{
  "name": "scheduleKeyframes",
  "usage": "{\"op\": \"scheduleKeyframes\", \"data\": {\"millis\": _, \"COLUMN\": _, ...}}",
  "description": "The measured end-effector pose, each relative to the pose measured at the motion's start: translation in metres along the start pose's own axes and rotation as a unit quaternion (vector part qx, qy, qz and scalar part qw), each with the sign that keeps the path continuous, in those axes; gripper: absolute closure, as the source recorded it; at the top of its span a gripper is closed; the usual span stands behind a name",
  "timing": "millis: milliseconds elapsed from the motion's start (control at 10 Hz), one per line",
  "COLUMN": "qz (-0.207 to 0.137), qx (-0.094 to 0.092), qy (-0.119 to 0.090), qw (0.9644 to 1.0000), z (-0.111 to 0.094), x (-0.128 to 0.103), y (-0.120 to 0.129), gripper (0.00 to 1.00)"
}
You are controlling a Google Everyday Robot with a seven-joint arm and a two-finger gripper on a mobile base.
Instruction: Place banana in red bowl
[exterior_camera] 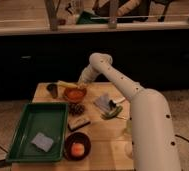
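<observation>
- Camera view: gripper (82,83) low at rear rim of red bowl (75,95), near back edge of tabletop (100,142); open or shut, cannot tell.
- Banana (64,84) beside bowl's rear-left rim, by gripper.
- Green tray (35,131) along front-left edge, well apart.

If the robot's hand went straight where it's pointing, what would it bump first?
Probably the red bowl, just under the hand. The banana at its far rim is close too, and depth is unclear.
</observation>
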Motion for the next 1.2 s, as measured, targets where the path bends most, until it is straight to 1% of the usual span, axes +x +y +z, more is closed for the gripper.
{"op": "scheduleKeyframes", "data": {"millis": 200, "qz": -0.007, "qx": -0.014, "qy": -0.003, "qw": 0.9999, "z": 0.006, "x": -0.003, "y": 0.005, "gripper": 0.69}}
{"op": "scheduleKeyframes", "data": {"millis": 500, "qz": -0.011, "qx": -0.022, "qy": -0.005, "qw": 0.9997, "z": 0.009, "x": -0.005, "y": 0.009, "gripper": 0.4}}
{"op": "scheduleKeyframes", "data": {"millis": 600, "qz": -0.013, "qx": -0.026, "qy": -0.004, "qw": 0.9996, "z": 0.011, "x": -0.006, "y": 0.01, "gripper": 0.29}}
{"op": "scheduleKeyframes", "data": {"millis": 700, "qz": -0.015, "qx": -0.028, "qy": -0.005, "qw": 0.9995, "z": 0.012, "x": -0.007, "y": 0.01, "gripper": 0.23}}
{"op": "scheduleKeyframes", "data": {"millis": 800, "qz": -0.016, "qx": -0.031, "qy": -0.004, "qw": 0.9994, "z": 0.013, "x": -0.008, "y": 0.011, "gripper": 0.2}}
{"op": "scheduleKeyframes", "data": {"millis": 1200, "qz": -0.017, "qx": -0.031, "qy": -0.005, "qw": 0.9993, "z": 0.012, "x": -0.007, "y": 0.01, "gripper": 0.2}}
